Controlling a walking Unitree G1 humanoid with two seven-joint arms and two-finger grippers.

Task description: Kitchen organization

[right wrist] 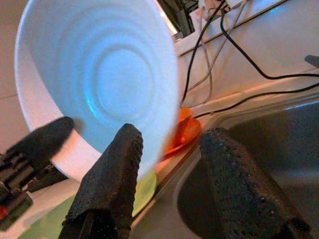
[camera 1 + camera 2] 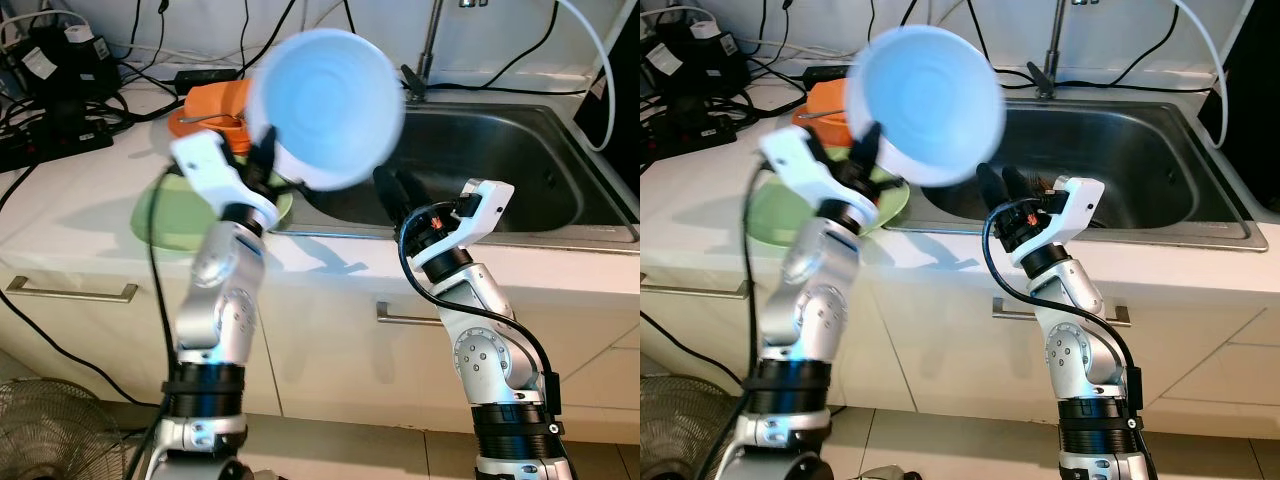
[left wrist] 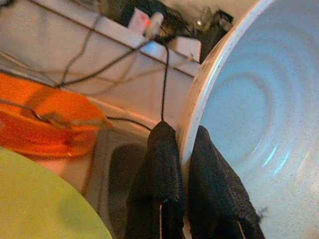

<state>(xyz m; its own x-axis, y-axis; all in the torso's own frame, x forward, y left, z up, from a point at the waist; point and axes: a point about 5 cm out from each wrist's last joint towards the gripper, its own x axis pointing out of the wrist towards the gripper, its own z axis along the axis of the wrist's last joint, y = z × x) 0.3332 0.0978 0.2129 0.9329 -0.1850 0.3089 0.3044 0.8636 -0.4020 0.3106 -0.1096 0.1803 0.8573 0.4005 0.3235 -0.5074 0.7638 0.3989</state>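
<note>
A: Where is the left gripper [image 2: 262, 160]?
B: Raised above the near left corner of the stainless steel sink [image 2: 520, 160]. Its two black fingers [image 3: 154, 179] are clamped on the rim of a large pale blue round bowl [image 2: 325, 105], one finger inside the wall and one outside.

A: How does the bowl sit?
B: It is held up in the air, tipped on edge, its ringed inside facing the camera. It hangs over the edge where counter meets sink.

A: And the right gripper [image 2: 388, 190]?
B: Just to the right of the bowl, lower, over the sink's near rim. Its fingers [image 1: 112, 184] stand apart with nothing between them, pointing toward the bowl.

A: What lies around them?
B: Under the left arm a flat light green round plate [image 2: 165, 215] rests on the white countertop [image 2: 70, 215]. Beyond it, beside the sink's far left corner, sits an orange dish [image 2: 215, 105] with a metal utensil [image 3: 55, 119] lying across it. Black cables [image 2: 60, 110] trail along the far left of the counter, and a metal tap [image 2: 432, 40] rises behind the sink.
</note>
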